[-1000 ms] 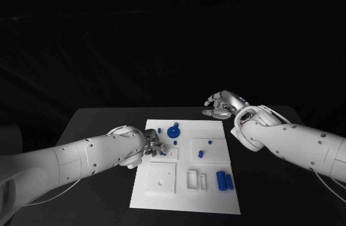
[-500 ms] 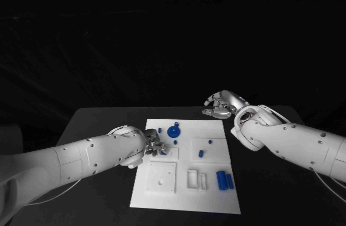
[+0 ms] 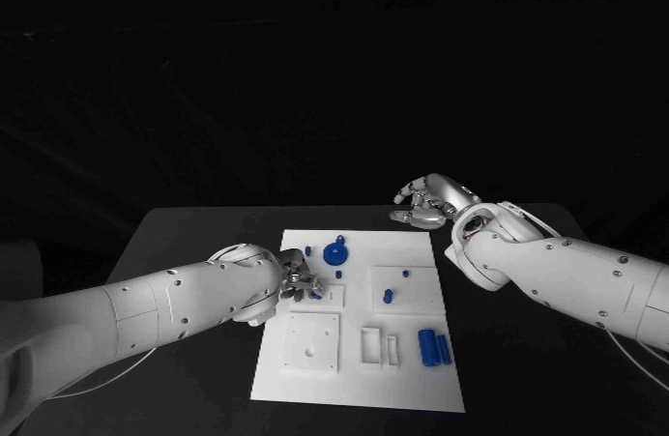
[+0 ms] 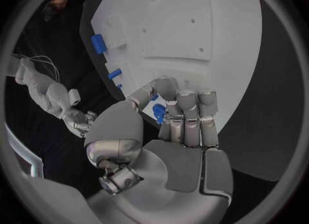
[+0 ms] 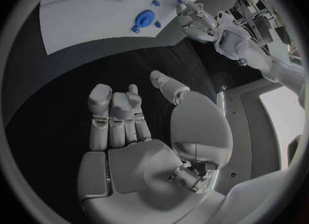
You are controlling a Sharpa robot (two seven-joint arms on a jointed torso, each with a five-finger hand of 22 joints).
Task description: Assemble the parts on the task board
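Left hand (image 4: 174,126): fingers curl round a small blue part (image 4: 158,112) at the left side of the white board (image 3: 404,378); you risk it slipping or going in askew, since its seat is hidden beneath the fingers. Right hand (image 5: 138,126): holding nothing, fingers loosely apart, parked over the table (image 3: 195,233) beyond the board's far right corner, so no help if the board shifts. Blue gear (image 3: 336,254) and pegs (image 3: 429,347): too small for you to judge seating.

My black table (image 3: 195,233) fills the lower half of the frame; white task board (image 3: 414,383) lies flat at its centre, long side running away from me.
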